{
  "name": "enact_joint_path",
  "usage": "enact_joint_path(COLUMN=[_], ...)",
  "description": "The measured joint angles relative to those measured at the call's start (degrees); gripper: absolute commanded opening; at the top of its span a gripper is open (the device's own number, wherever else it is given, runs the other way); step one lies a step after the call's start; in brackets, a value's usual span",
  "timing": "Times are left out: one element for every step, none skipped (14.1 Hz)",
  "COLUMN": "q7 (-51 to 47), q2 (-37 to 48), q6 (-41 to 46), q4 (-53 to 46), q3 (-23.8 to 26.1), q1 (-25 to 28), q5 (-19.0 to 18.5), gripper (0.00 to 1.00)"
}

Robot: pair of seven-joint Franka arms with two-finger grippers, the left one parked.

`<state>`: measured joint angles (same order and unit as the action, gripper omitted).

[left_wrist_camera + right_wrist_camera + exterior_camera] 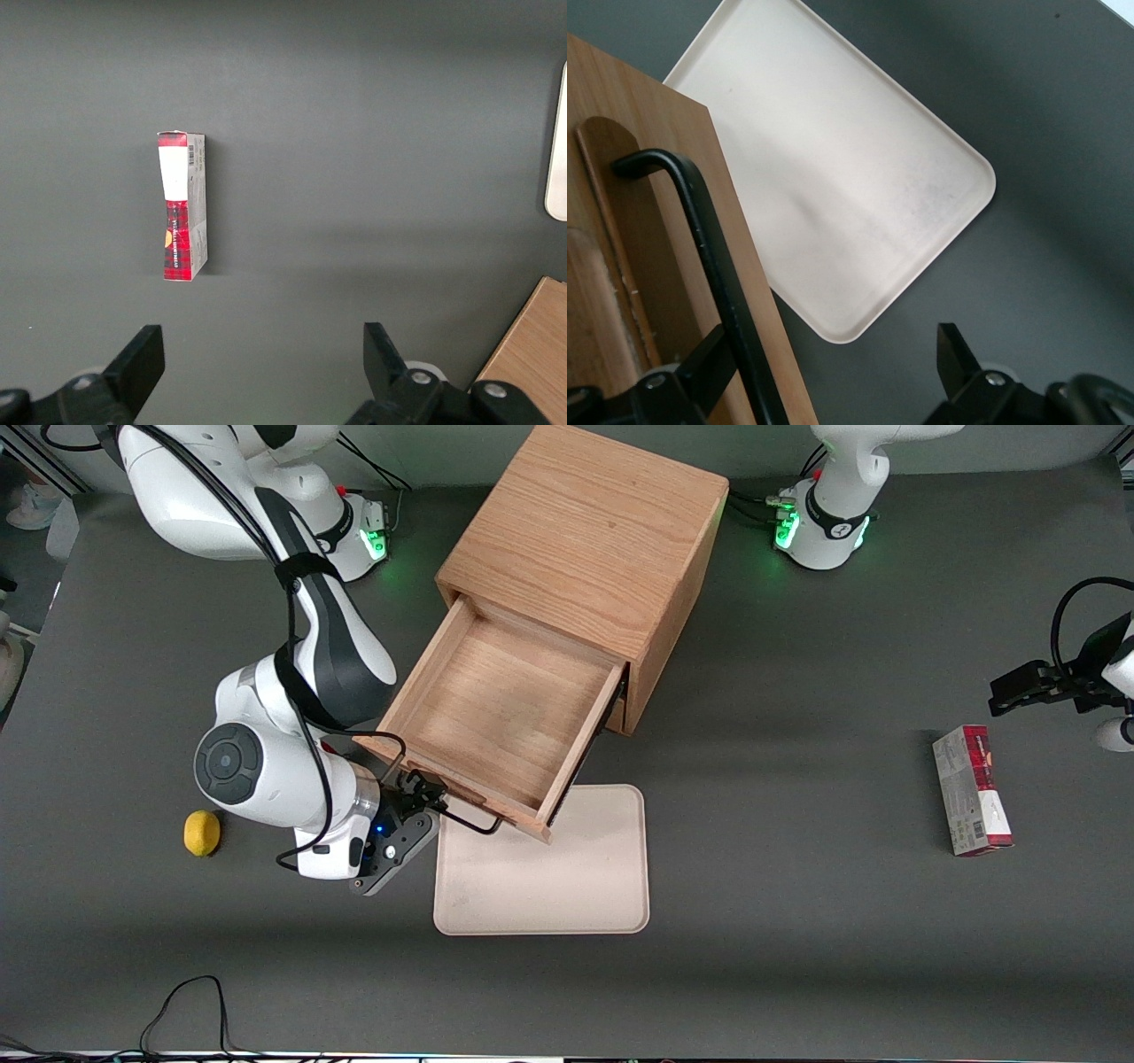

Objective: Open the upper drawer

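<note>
A lemon [202, 833] lies near the gripper [423, 795], whose fingers stand spread around the handle [468, 821] of the upper drawer [496, 717], pulled far out over a tray [567, 877]; pulling further could unseat the drawer.

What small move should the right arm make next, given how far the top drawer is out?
Probably back the pincer straight off the thin black wire handle. The light oak upper drawer already stands far out of the wooden cabinet, its floor bare, and the fingers stand open around the handle.
</note>
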<state>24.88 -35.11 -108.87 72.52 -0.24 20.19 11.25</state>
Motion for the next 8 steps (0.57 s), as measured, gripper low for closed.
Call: enact_joint_path(q7=[0.0, 0.0, 0.0, 0.0, 0.0, 0.0, 0.0, 0.0], q2=[0.0, 0.0, 0.0, 0.0, 0.1, 0.1, 0.3, 0.5], q6=[0.5, 1.5, 2.6, 4.0, 5.4, 6.9, 8.2, 9.2], q4=[-0.5, -1.3, -2.1, -3.1, -4.0, -4.8, -5.5, -6.1], q3=[0.0, 0.0, 0.0, 0.0, 0.0, 0.0, 0.0, 0.0], q1=[0.0, -0.1, -0.3, -0.7, -1.2, -1.6, -2.2, -2.7], q5=[0.0, 0.0, 0.0, 0.0, 0.0, 0.1, 0.1, 0.1], gripper=[1.00, 1.00, 1.00, 1.00, 1.00, 1.00, 1.00, 1.00])
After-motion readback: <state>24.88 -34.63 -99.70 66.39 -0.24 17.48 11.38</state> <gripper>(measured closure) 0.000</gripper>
